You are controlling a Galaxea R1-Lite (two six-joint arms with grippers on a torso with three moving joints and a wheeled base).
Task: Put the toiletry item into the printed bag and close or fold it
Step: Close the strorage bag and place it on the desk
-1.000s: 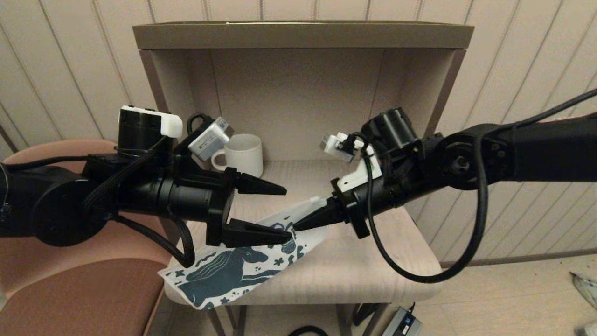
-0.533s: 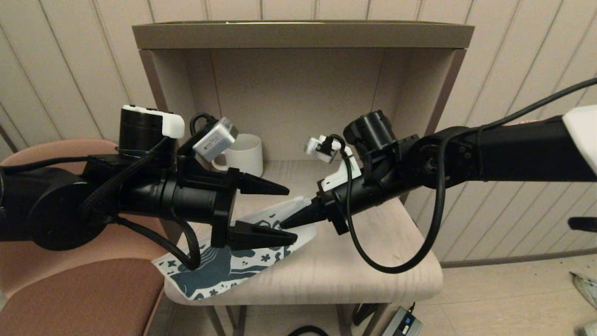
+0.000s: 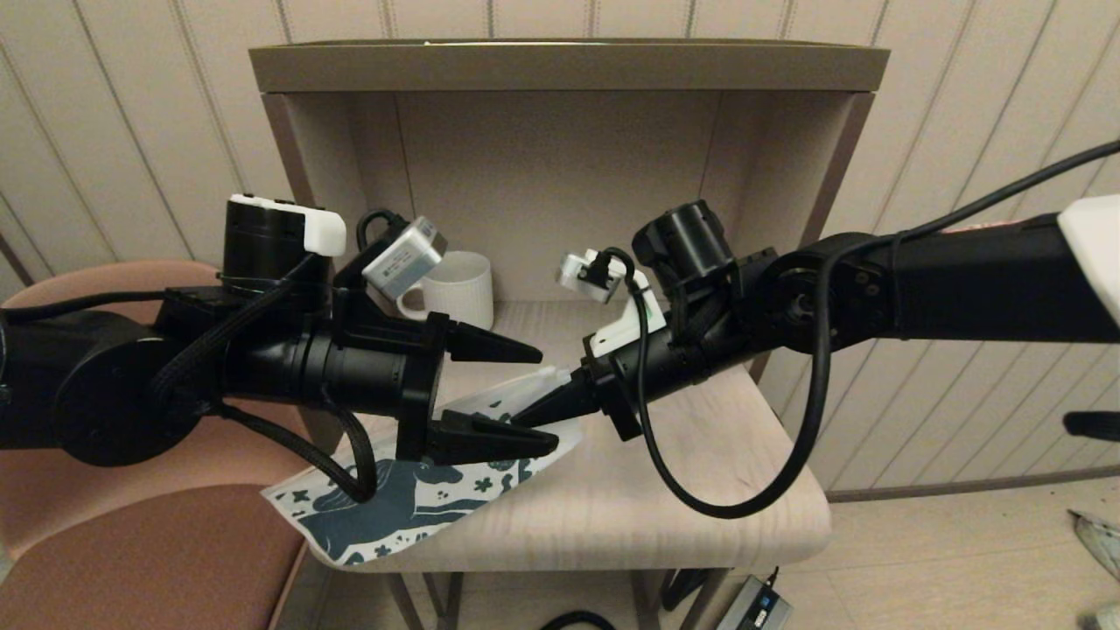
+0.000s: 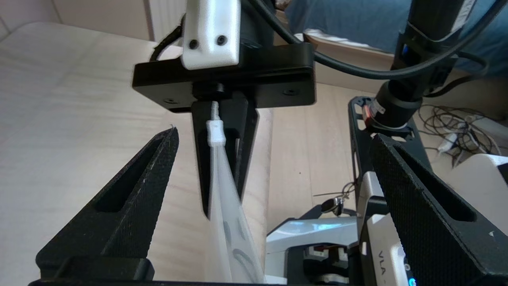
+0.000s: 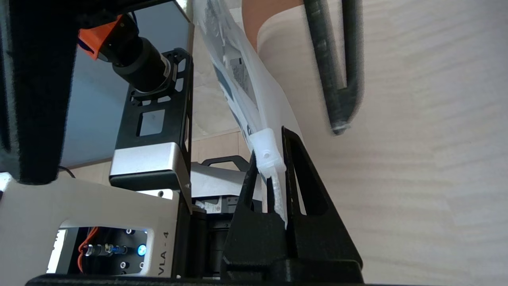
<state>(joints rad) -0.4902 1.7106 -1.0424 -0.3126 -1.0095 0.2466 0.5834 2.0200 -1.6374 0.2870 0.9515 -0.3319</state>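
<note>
My right claw (image 3: pixel 525 414) is pinching the white horse-printed plastic bag (image 3: pixel 411 503) by its zipper end; my left claw (image 3: pixel 538 398) is gaping wide around it. Overhanging the pale wooden desk (image 3: pixel 700 490), the bag could slip.

Head view: looks forward and down from above onto the small table (image 3: pixel 700 499) and the shelf niche behind it, taking in both arms from some way back
Left wrist view: sits close behind the left gripper (image 4: pixel 274 198), facing along its spread fingers toward the table's right side
Right wrist view: sits close behind the right gripper (image 5: pixel 278 174), facing the table's left side (very near the tabletop)
Shared: all three show the printed bag (image 3: pixel 420 499) (image 4: pixel 228 222) (image 5: pixel 238 83); each wrist view catches the opposite gripper
</note>
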